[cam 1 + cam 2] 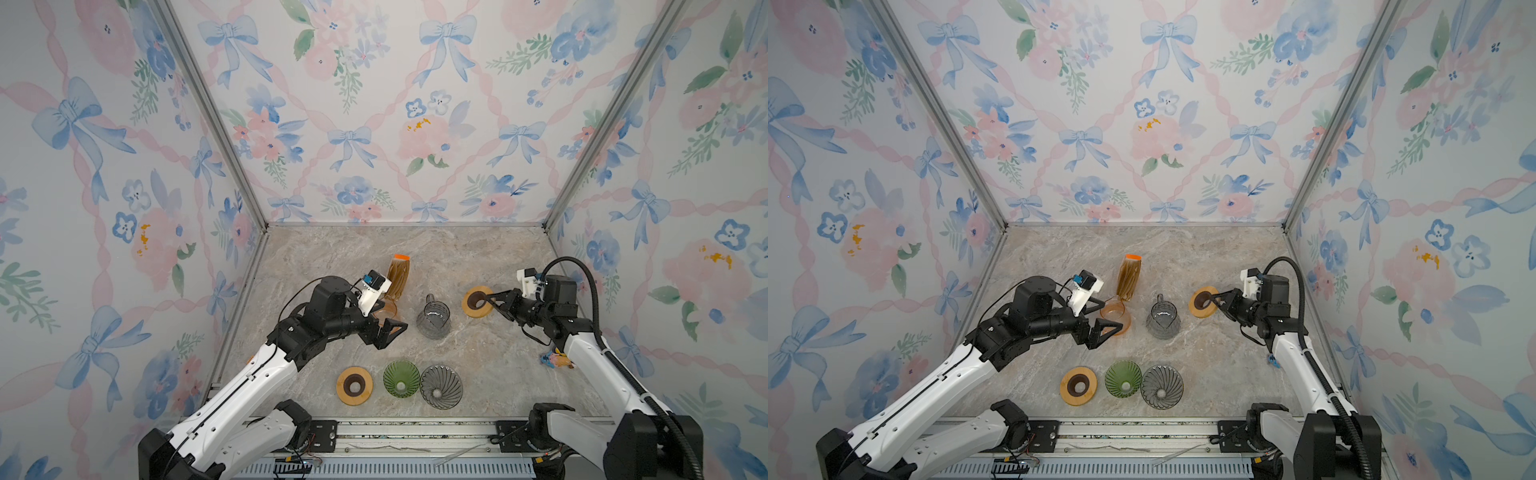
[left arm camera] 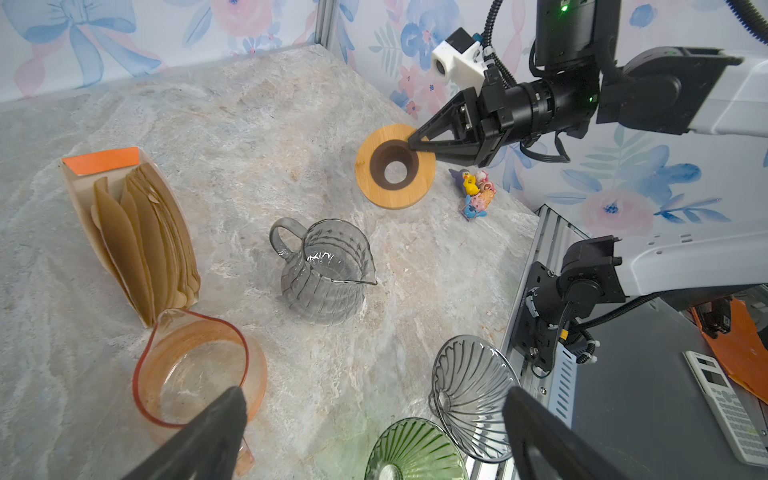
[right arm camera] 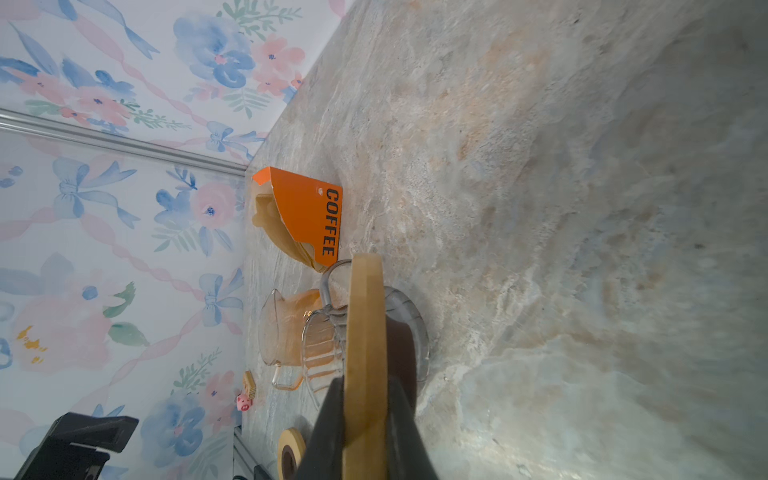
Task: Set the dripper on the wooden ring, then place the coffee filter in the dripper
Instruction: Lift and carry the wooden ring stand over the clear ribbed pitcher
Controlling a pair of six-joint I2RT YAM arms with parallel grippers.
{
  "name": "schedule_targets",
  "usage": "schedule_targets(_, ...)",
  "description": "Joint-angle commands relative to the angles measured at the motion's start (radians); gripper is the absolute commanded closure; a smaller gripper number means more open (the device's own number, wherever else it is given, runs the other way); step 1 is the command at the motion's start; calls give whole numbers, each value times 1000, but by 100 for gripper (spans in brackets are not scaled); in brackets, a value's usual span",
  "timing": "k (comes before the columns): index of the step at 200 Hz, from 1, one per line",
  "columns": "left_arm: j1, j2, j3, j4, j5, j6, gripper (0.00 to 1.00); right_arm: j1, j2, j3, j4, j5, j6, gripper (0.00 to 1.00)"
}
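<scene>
Brown coffee filters (image 1: 399, 276) stand in an orange box (image 2: 137, 232) at mid-table. A green glass dripper (image 1: 401, 380) and a grey glass dripper (image 1: 441, 386) sit near the front edge. My right gripper (image 1: 492, 301) is shut on the rim of a wooden ring stand (image 2: 395, 166) at the right; in the right wrist view the ring (image 3: 365, 316) runs edge-on between the jaws. My left gripper (image 1: 395, 328) hangs open and empty beside an orange glass carafe (image 2: 195, 370), above the two drippers (image 2: 473, 390).
A grey glass carafe (image 1: 433, 318) stands mid-table. A second wooden ring stand (image 1: 354, 385) lies left of the green dripper. Small toy figures (image 2: 476, 191) sit by the right wall. Floral walls close in three sides; a metal rail (image 1: 415, 432) runs along the front.
</scene>
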State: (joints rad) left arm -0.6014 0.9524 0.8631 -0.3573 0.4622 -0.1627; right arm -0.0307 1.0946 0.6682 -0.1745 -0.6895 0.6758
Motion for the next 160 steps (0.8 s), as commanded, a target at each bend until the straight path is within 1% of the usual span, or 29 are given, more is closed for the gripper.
schedule_targets(1, 7, -23, -15, 29, 20, -18, 2, 15, -11, 34, 56, -135, 45, 88)
schedule_targets(33, 7, -24, -16, 31, 24, -20, 2, 79, -2, 45, 75, -148, 46, 88)
schedule_targets(76, 9, -27, -18, 35, 27, -21, 2, 148, 57, 11, 271, -170, 170, 88)
schedule_targets(100, 8, -26, -18, 36, 30, -21, 2, 182, 98, 11, 331, -163, 201, 88)
schedule_targets(129, 10, -29, -18, 36, 30, -21, 2, 199, 137, -6, 412, -163, 245, 88)
schedule_targets(160, 11, -26, -18, 37, 32, -20, 2, 227, 174, -22, 469, -160, 267, 88)
